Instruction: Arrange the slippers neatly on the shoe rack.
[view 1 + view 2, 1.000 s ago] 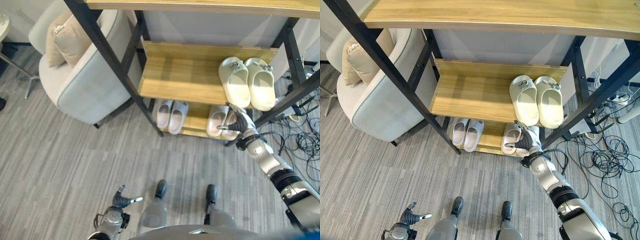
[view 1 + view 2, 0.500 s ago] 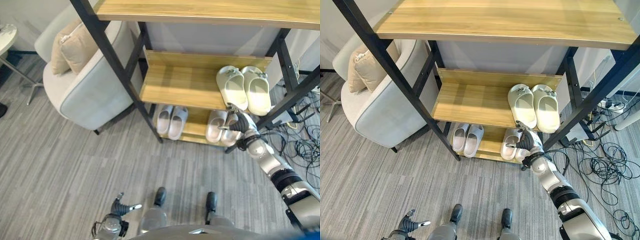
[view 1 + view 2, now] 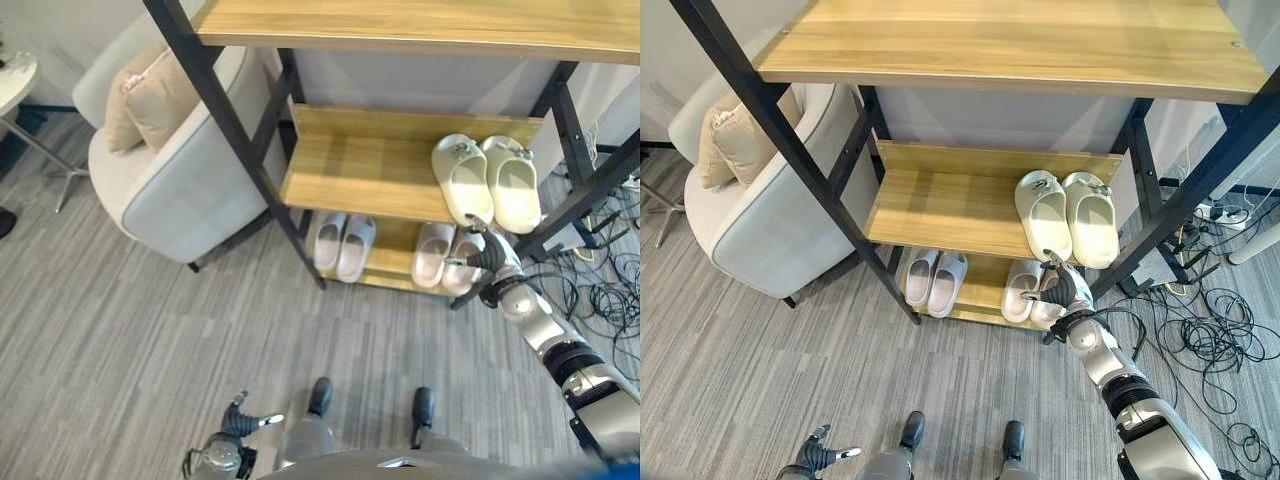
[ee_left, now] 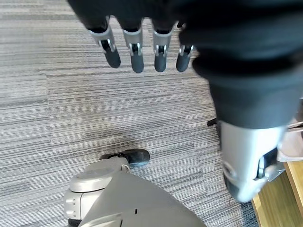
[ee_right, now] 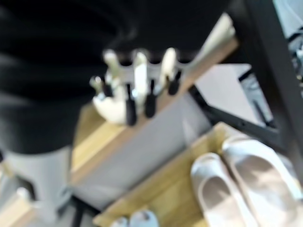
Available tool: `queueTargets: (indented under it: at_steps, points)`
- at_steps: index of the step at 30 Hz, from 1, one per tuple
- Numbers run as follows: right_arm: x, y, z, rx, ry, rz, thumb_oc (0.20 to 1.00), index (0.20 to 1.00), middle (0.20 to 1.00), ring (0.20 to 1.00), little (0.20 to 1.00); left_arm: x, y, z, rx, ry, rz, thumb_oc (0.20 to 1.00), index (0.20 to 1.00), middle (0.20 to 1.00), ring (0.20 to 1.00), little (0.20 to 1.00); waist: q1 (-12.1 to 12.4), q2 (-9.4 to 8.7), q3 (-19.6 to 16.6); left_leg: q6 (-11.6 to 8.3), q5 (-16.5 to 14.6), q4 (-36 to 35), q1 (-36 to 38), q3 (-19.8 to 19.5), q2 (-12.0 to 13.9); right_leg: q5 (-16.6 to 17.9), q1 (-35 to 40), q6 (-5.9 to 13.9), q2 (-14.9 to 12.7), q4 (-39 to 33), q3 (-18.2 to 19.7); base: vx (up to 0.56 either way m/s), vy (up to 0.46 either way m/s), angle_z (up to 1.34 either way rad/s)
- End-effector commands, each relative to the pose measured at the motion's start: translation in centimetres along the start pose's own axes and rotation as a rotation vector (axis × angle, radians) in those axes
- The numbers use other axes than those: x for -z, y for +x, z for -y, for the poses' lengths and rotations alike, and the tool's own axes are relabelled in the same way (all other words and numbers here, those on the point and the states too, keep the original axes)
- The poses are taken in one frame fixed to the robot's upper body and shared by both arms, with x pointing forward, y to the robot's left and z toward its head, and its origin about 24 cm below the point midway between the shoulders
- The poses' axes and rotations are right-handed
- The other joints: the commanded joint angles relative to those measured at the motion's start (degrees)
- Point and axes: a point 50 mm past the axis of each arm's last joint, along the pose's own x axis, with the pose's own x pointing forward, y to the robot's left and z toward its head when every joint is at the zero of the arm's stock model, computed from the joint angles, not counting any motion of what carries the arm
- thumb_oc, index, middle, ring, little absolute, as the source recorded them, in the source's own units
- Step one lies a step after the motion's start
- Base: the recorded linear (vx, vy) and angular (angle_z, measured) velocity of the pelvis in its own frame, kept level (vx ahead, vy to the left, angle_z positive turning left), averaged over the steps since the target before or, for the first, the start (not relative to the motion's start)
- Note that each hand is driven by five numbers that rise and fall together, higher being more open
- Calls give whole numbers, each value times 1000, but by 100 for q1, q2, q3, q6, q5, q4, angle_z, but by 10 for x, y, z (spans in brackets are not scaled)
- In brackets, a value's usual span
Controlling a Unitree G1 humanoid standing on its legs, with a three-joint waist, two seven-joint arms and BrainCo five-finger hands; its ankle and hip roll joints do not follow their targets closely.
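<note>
So the shoe rack (image 3: pixel 970 215) is a black metal frame with wooden shelves, and three pairs of slippers are seen on it; a cream pair (image 3: pixel 1068 213) is parked side by side at the right end of the middle shelf, toes pointed toward the back; a light grey pair (image 3: pixel 935 275) is set on the bottom shelf toward the left, and a pale pinkish pair (image 3: pixel 1024 292) is placed on the same bottom shelf toward the right, just under the cream ones.

The right hand (image 3: pixel 1062 290) is held out at the front edge of the middle shelf, right at the heel of a slipper of the cream pair; from the head views it can't be told whether that slipper is actually touched; in the right wrist view the fingers (image 5: pixel 137 78) are seen stretched out fairly straight with nothing gripped, so the hand is counted as released; the two pinkish slippers are seen lying side by side on the wood below them.

The left hand (image 3: pixel 243 418) is hung low by the robot's side over the grey striped carpet (image 3: pixel 120 340); its fingers (image 4: pixel 135 53) are loosely extended and nothing is held.

A light grey armchair (image 3: pixel 170 160) with a beige cushion (image 3: pixel 150 85) is placed left of the rack; a tangle of cables (image 3: pixel 1210 330) is spread on the floor to the right.
</note>
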Motion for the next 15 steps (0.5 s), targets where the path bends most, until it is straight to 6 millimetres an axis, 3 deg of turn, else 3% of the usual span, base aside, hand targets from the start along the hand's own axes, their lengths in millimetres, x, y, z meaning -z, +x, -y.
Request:
queueTargets:
  at_steps: [1, 6, 15]
  points:
    - [0, 5, 3, 4, 17, -11, 1000, 1000, 1000, 1000, 1000, 5, 1, 0, 16, 54, -35, 1000, 1000, 1000, 1000, 1000, 92, -133, -111, -86, 367, -32, -701, 27, 91, -474, 257, 584, -415, 123, -190, 0, 0, 0]
    - [8, -4, -9, -32, 28, -43, 1000, 1000, 1000, 1000, 1000, 7, 1, -1, 11, 48, -45, 1000, 1000, 1000, 1000, 1000, 74, -141, -151, -83, 364, -32, -663, 40, 92, -485, 290, 582, -410, 132, -189, 0, 0, 0]
    - [45, -36, -42, -144, 57, -206, 1000, 1000, 1000, 1000, 1000, 19, -1, -5, 9, 63, -92, 1000, 1000, 1000, 1000, 1000, 54, -211, -429, -89, 266, -32, -381, 93, 114, -562, 566, 579, -424, 156, -260, 28, -4, 2]
